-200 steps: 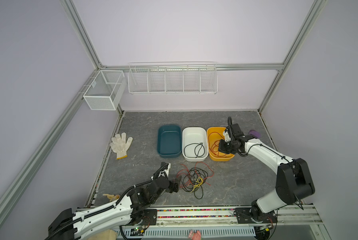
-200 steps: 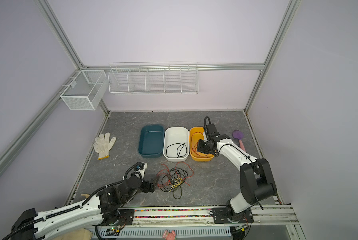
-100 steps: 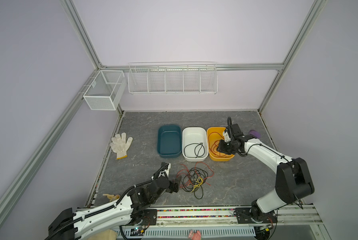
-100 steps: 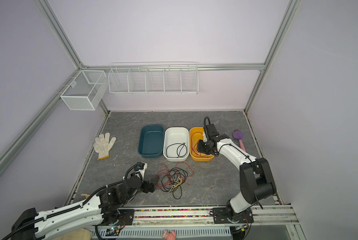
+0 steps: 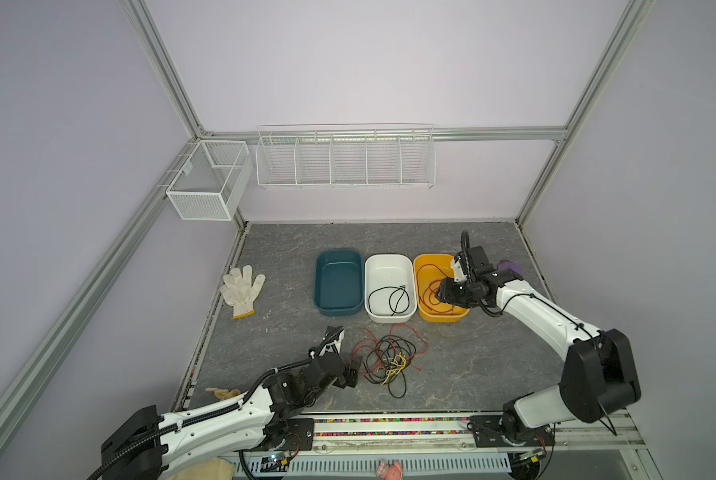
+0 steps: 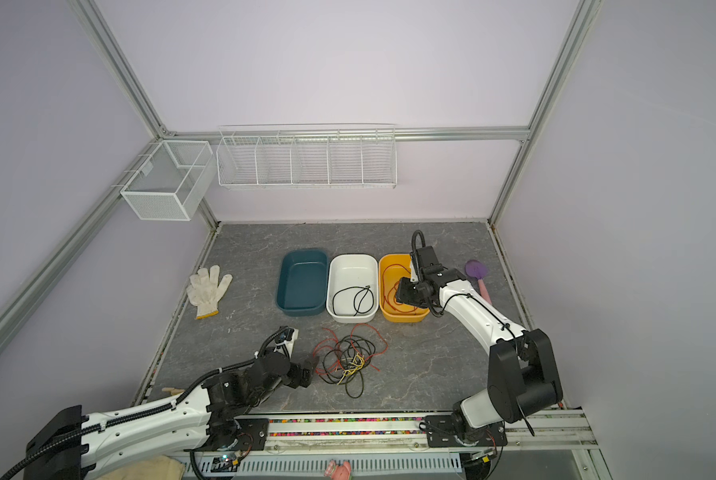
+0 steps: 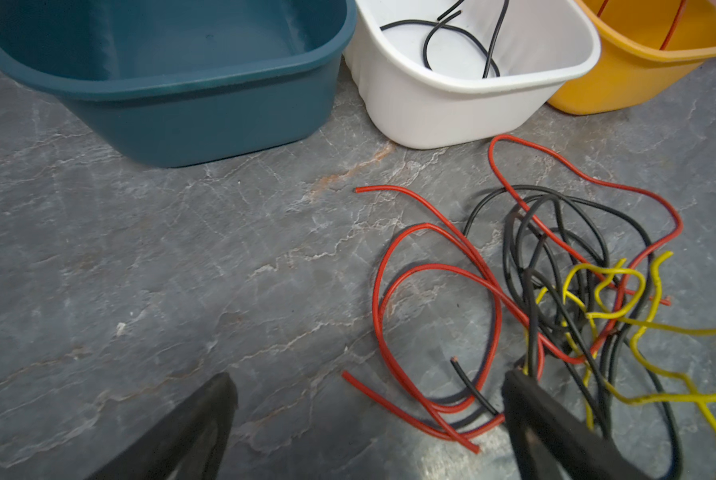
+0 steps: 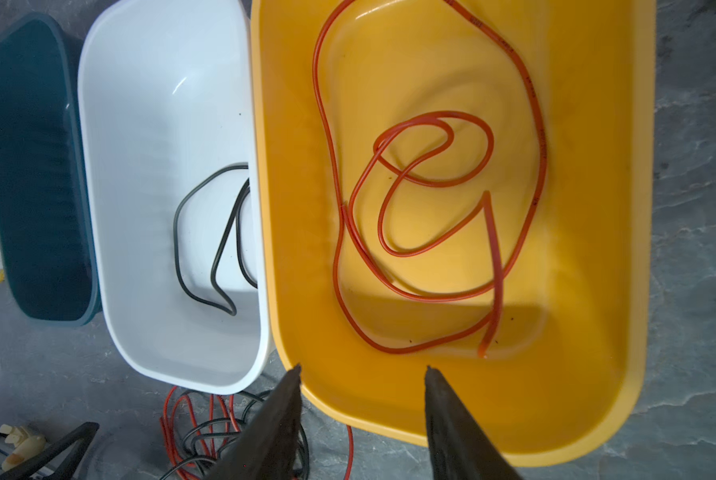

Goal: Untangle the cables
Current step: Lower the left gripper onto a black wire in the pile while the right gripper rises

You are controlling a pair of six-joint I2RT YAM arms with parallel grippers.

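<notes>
Cables (image 5: 387, 361) in red, black and yellow lie in one loose heap on the table (image 5: 485, 374), near its front edge and in front of the three bins. The heap sprawls with no single long axis; red loops stray toward the bins and one black loop trails toward the front.

The left gripper (image 5: 354, 372) is just beside the heap, which lies straight ahead of its tips. In the left wrist view its jaws stand wide apart and grip nothing: a red loop and a loose black end lie between them, and one fingertip (image 7: 518, 386) sits at the heap's edge over black and yellow strands. This arm is much the nearer, so the next pick looks like its job.

The right gripper (image 8: 362, 368) is well apart from the heap, above the yellow bin (image 8: 597, 374), jaws parted and empty. That bin holds a coiled red cable (image 8: 431, 187). The white bin (image 5: 389, 318) holds a black cable (image 5: 391, 297). The teal bin (image 5: 337, 309) holds nothing.
</notes>
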